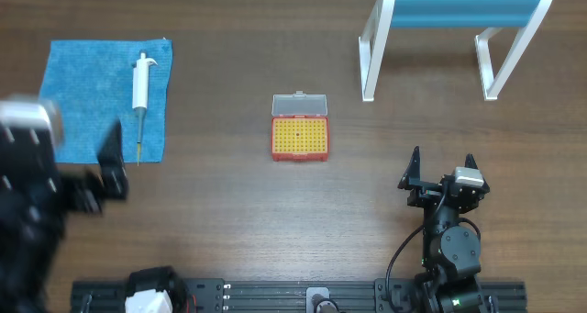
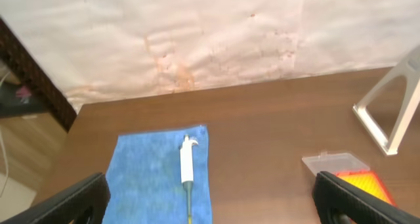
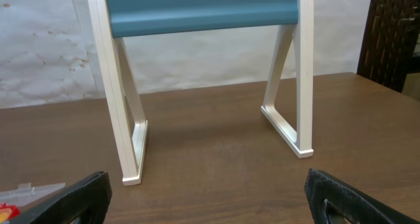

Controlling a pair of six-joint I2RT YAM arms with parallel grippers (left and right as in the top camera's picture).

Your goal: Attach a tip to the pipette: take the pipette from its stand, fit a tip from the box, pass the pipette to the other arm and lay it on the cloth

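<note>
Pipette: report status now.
Left gripper open, right gripper open, both empty. Pipette flat on cloth, tip fitted. Box mid-table, nothing blocking.

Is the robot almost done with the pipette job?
It looks unfinished. Done: the pipette lies on the blue cloth with what seems a thin yellowish tip on its end, and the stand holds nothing. In hand: nothing, since the left gripper and right gripper are both open. Left: apparently picking up the pipette; the tip box sits open.
</note>
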